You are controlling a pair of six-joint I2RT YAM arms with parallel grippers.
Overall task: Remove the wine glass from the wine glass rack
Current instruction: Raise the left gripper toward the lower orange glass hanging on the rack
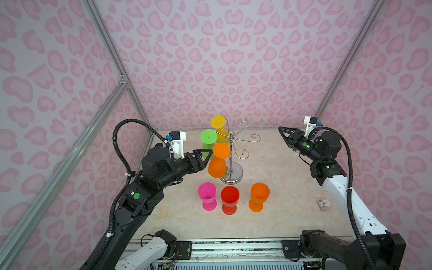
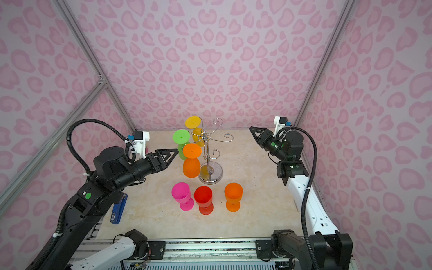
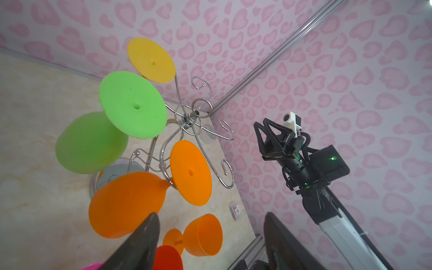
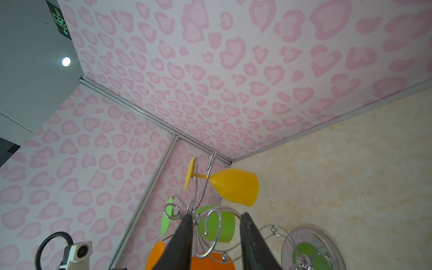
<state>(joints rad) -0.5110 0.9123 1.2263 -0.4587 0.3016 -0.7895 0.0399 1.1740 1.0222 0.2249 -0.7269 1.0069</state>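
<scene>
The left tool point(image 1: 207, 154) stood released just beside the bowl of the orange wine glass point(image 1: 217, 167) hanging on the wine glass rack point(image 1: 235, 172). The right tool point(image 1: 279, 129), parted and empty, was well apart. Three hung — it, a green glass point(image 1: 208, 136), a yellow glass point(image 1: 218, 122) — and three upright glasses point(image 1: 230, 196) stood on the table point(image 1: 285, 187). The orange wine glass's axis ran vertical, foot up, mouth down.
</scene>
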